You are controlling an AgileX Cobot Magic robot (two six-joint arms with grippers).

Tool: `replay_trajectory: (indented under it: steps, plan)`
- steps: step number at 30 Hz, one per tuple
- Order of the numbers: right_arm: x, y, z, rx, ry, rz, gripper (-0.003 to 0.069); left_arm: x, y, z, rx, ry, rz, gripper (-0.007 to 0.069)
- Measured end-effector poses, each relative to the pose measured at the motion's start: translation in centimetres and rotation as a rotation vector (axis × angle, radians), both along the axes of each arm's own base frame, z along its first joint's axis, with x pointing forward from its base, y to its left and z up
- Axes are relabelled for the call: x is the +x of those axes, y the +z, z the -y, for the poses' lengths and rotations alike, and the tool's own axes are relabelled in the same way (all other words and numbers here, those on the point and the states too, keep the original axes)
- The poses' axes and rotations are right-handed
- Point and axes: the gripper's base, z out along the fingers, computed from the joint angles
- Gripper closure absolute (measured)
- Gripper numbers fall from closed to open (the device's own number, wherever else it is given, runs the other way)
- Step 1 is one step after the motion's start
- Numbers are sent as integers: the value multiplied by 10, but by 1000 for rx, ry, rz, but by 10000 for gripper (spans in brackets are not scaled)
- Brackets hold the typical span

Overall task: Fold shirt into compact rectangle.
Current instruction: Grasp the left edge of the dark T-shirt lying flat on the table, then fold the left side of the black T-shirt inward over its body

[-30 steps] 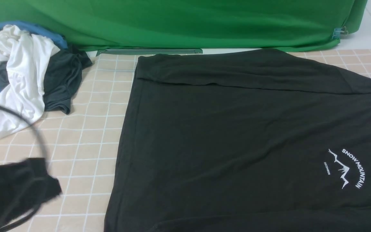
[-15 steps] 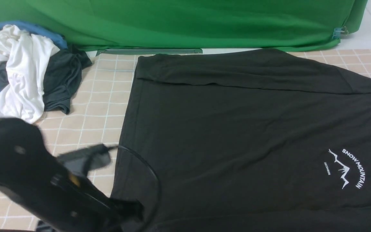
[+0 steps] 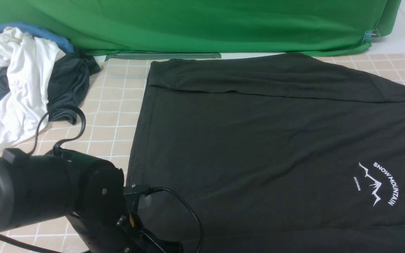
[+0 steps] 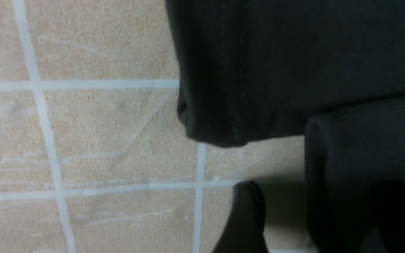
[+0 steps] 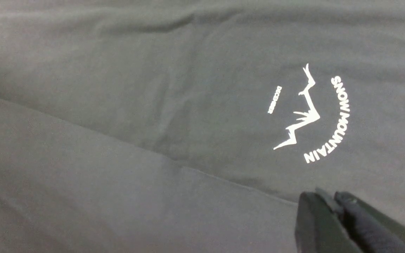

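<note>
Shirt (image 3: 258,147) is laid flat, front up, on a tan checked table (image 3: 97,140), covering its middle and right. The collar end is turned to the right, the hem to the left. The far edge is folded over onto the body as a long band, and a like fold is seen along the near edge. A white logo (image 3: 376,184) is noted on the chest, at the right. The left arm (image 3: 47,196) is seen low at the near left, by the shirt's near hem corner, with a cable (image 3: 185,207) looped over the cloth. In the left wrist view the left gripper (image 4: 322,214) is found at that corner with its jaws apart. One finger (image 4: 244,218) is set on bare table just beside the hem. The other is dark and hard to make out past a fold of cloth. The fold lies between them and is not seen pinched. The right gripper (image 5: 323,198) is seen only in its wrist view, over the shirt near the logo, fingers drawn together with nothing between. A pile (image 3: 23,80) of white, blue and dark grey clothes is noted at the far left, apart from the shirt. A green backdrop (image 3: 188,24) is hung behind.
</note>
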Motion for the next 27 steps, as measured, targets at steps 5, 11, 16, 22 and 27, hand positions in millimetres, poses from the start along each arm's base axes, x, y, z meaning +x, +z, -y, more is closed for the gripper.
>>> replay_trajectory:
  steps: [5, 11, 16, 22, 27]
  plan:
    - [0, 0, 0, 1, 0, 4, 570, 0, -2, 4, -34, 7, -16, 123]
    - [1, 0, 0, 1, -1, 7, 563, 1, -3, 10, -89, 29, -25, 306]
    - [1, 0, 0, 1, -1, 7, 549, -1, -1, 14, -137, 24, -36, 578]
    - [1, 0, 0, 1, -1, 9, 537, 6, 43, 15, -158, -38, 51, 604]
    - [1, 1, 0, 2, -1, 15, 531, 26, 95, 13, -110, -83, 269, 604]
